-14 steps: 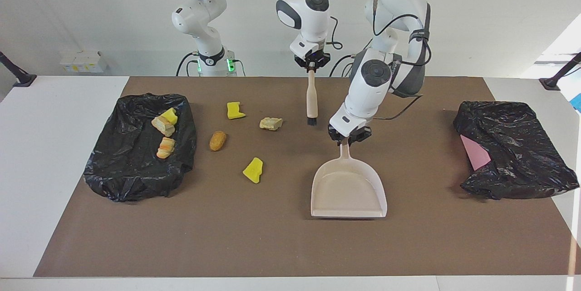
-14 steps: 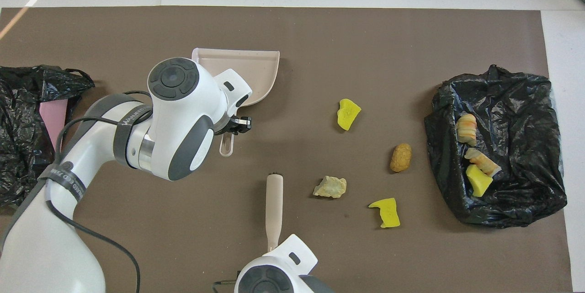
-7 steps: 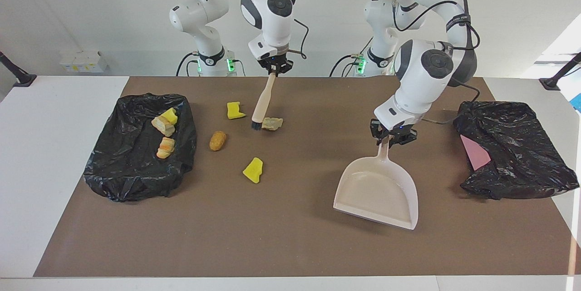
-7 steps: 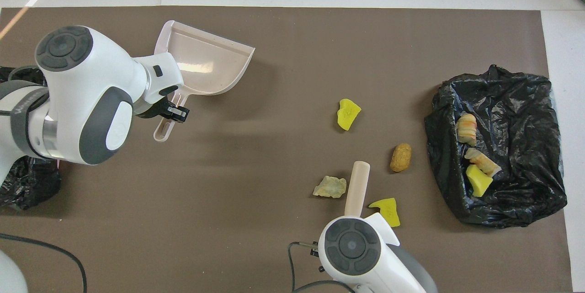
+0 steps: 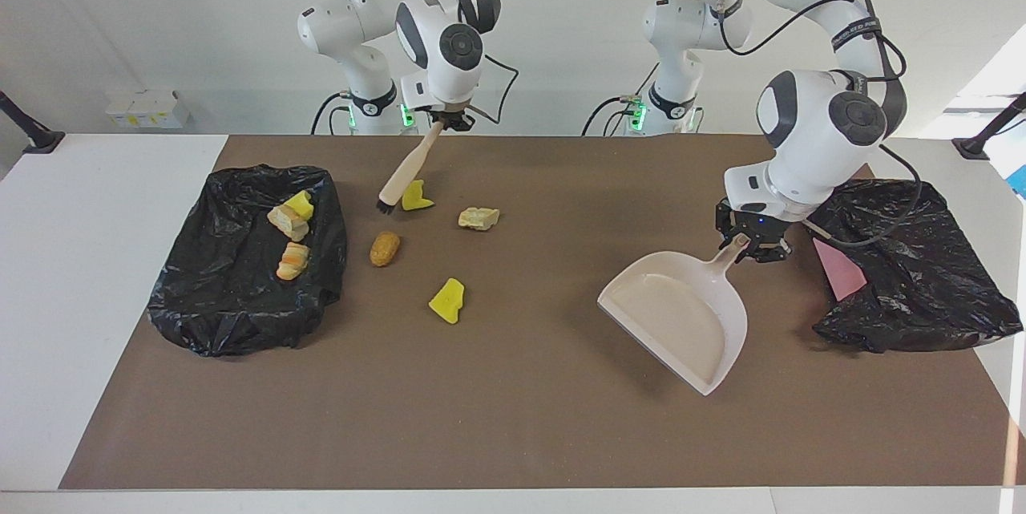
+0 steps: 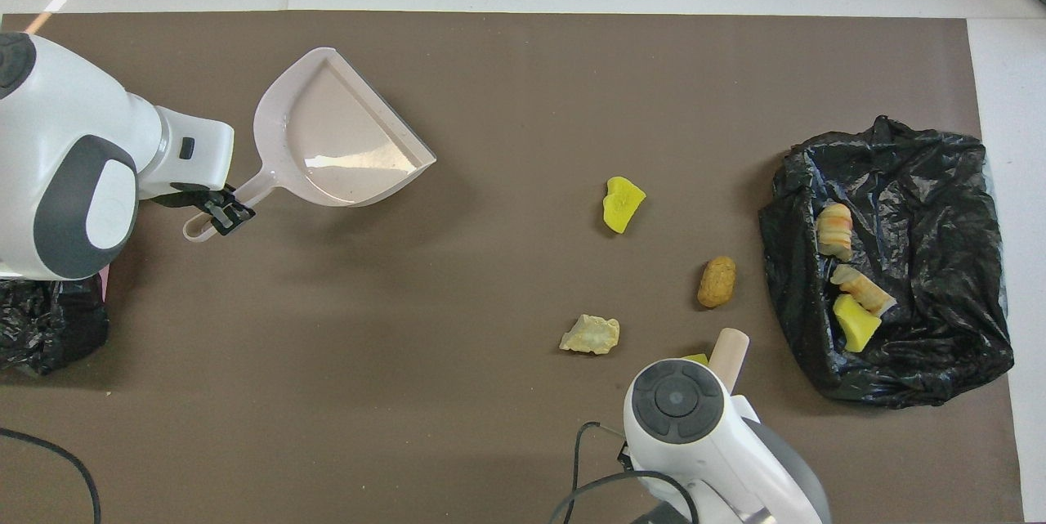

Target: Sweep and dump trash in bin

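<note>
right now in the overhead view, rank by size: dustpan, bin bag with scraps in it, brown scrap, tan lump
1. bin bag
2. dustpan, raised toward the camera, so its rank is unsure
3. tan lump and brown scrap look alike

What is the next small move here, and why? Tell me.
Probably bring the dustpan in the left gripper back beside the loose trash. The pan is empty and apart from the four scraps, while the right gripper already holds the brush next to them.

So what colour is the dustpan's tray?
Pale beige all over, the dustpan shows best in the overhead view.
</note>
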Action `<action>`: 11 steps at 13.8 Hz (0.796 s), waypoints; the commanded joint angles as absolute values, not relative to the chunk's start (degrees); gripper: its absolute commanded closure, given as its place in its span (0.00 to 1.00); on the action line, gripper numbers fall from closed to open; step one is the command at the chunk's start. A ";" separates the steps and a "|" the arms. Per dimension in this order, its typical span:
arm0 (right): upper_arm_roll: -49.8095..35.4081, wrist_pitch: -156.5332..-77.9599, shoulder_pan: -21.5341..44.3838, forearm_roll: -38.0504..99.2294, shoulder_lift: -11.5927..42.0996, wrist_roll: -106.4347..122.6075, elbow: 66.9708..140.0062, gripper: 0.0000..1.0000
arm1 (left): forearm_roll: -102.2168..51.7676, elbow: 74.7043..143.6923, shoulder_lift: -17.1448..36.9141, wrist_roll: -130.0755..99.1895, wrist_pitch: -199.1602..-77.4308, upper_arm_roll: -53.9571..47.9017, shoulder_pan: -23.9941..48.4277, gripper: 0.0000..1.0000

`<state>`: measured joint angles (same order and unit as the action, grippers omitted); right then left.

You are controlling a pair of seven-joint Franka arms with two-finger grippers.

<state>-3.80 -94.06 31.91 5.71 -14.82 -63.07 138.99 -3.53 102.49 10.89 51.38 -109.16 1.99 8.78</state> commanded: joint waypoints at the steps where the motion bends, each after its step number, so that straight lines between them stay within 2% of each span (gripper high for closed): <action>1: -4.66 -96.05 31.29 5.71 -21.52 -66.00 146.06 1.00 | -1.77 105.11 8.53 61.67 -108.02 1.49 7.30 1.00; 2: -4.66 -96.15 31.38 6.06 -22.66 -66.79 147.29 1.00 | 0.07 106.60 7.74 63.96 -108.10 1.49 7.29 1.00; 6: -4.75 -99.66 33.92 6.07 -20.66 -66.27 148.36 1.00 | 6.22 116.60 1.51 65.13 -110.55 1.41 11.32 1.00; 10: -4.66 -107.21 33.58 6.85 -18.81 -64.61 148.18 1.00 | 11.67 127.59 -5.34 63.99 -115.73 1.32 18.26 1.00; 11: -4.66 -109.84 33.57 9.29 -16.63 -63.73 147.66 1.00 | 12.04 129.62 -6.14 62.33 -116.62 1.23 19.33 1.00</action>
